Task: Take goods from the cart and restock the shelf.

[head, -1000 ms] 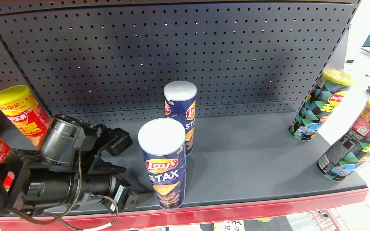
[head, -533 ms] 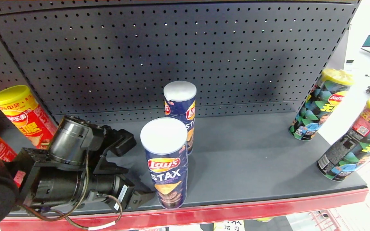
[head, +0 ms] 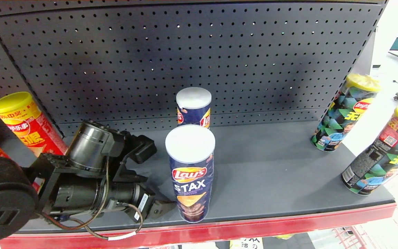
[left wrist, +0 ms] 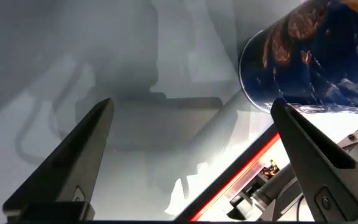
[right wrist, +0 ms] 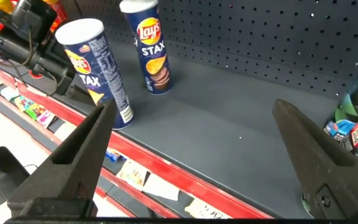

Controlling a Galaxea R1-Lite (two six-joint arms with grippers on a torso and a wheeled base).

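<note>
I am holding my left claw (left wrist: 192, 106) spread wide and empty, low over the front of the shelf (head: 271, 173). One fingertip is lying just beside the foot of the front blue can (head: 192, 180); I cannot tell whether it is touching. That can is standing upright at the shelf's front edge, directly ahead of the rear blue can (head: 193, 107), which is standing near the pegboard back. My right claw (right wrist: 192, 107) is hanging in front of the shelf, spread and empty too. I am judging the front blue can to be a light, stiff card tube with a slick printed wrap, tall and narrow, so it is likely to topple under a low nudge and dent under a hard squeeze. I am thinking the best hold is across its middle, below the white lid, with gentle pressure.
</note>
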